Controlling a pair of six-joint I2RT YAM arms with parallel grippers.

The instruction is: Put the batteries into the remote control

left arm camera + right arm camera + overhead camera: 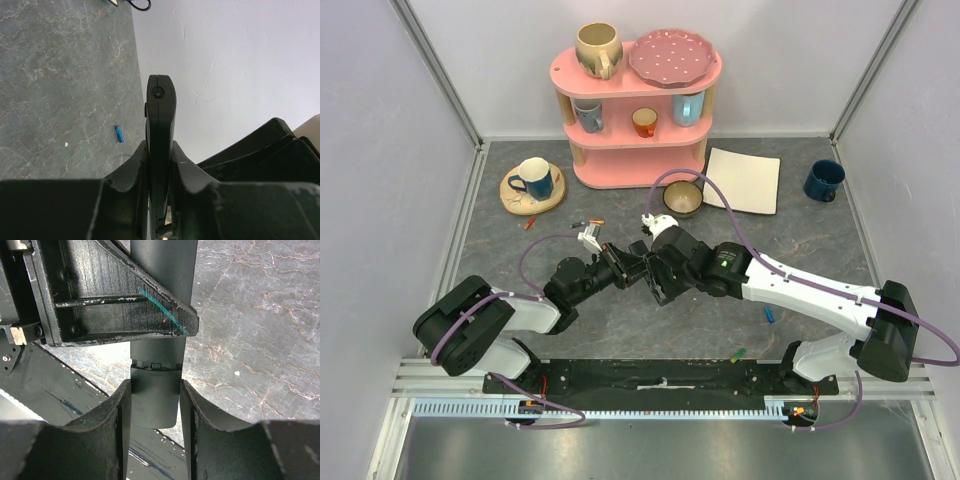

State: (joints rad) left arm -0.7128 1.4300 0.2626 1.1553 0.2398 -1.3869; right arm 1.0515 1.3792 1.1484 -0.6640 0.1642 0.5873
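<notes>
The black remote control is held in the air above the table's middle, between both grippers. My left gripper is shut on it edge-on, its narrow end sticking out past the fingers. My right gripper is shut on the sides of the remote's other end, at the seam of its back cover. In the top view the two grippers meet nose to nose and hide most of the remote. A blue battery and a green one lie near the right arm. The blue battery also shows in the left wrist view.
A pink shelf with cups and a plate stands at the back. A brown bowl, a white mat and a dark blue cup lie to the right. A blue cup on a wooden coaster sits at the left, with small orange items nearby.
</notes>
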